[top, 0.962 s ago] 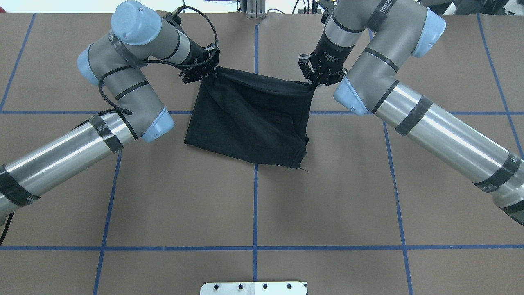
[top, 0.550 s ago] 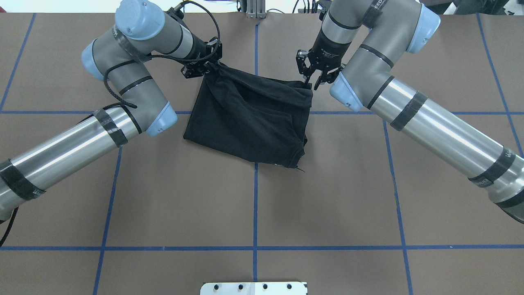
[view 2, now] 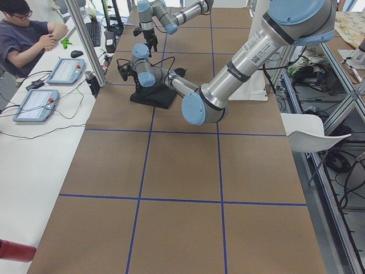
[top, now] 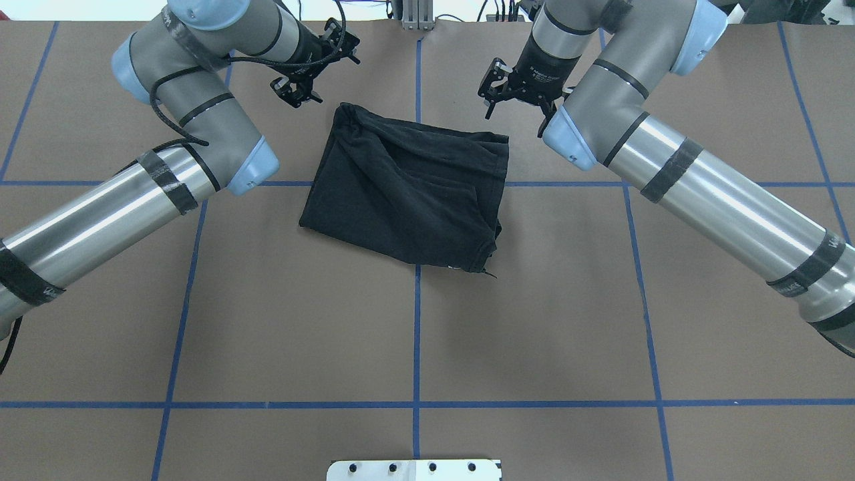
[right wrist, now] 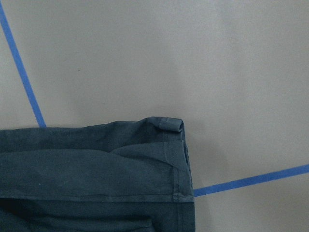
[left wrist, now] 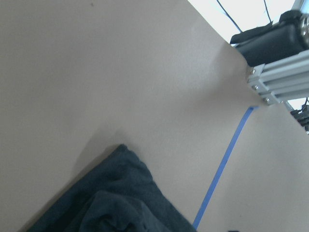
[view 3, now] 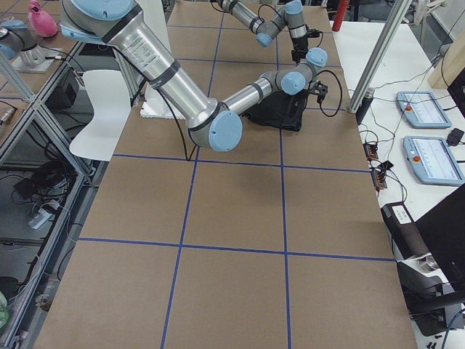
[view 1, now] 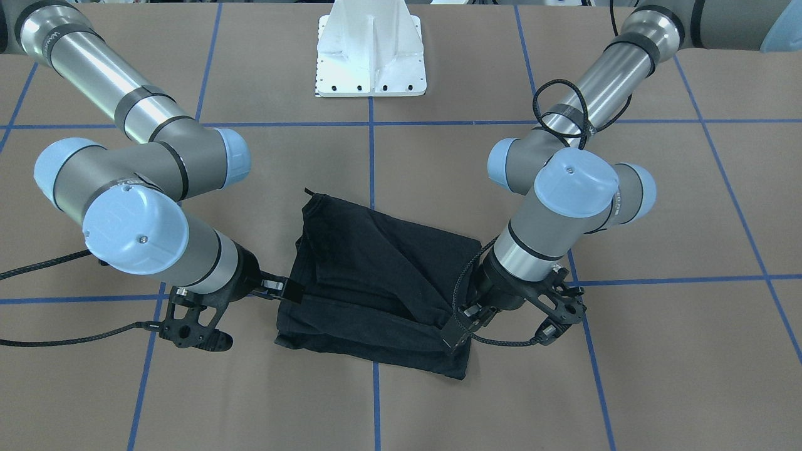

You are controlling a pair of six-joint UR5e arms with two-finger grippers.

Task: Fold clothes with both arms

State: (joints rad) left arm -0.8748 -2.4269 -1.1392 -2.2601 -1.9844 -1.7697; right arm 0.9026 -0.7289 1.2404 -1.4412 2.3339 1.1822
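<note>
Folded black T-shirt (top: 407, 194) laid flat, far centre of brown surface (top: 534, 321), long axis crosswise, skewed. Left claw (top: 320, 67), right claw (top: 514, 100) spread wide beside 2 far corners, nothing gripped. Blue tape grid (top: 416, 334); person (view 2: 25, 43) seated beside.

One black T-shirt (top: 407, 194). Two robot arms: left arm (top: 100, 220), right arm (top: 721, 207). Two black grippers: left gripper (top: 297, 93), right gripper (top: 514, 112). One white mount plate (view 1: 371, 56). Two touchscreen panels: near panel (view 2: 35, 104), far panel (view 2: 67, 70). One seated person (view 2: 25, 43). One white chair (view 2: 313, 137).
</note>
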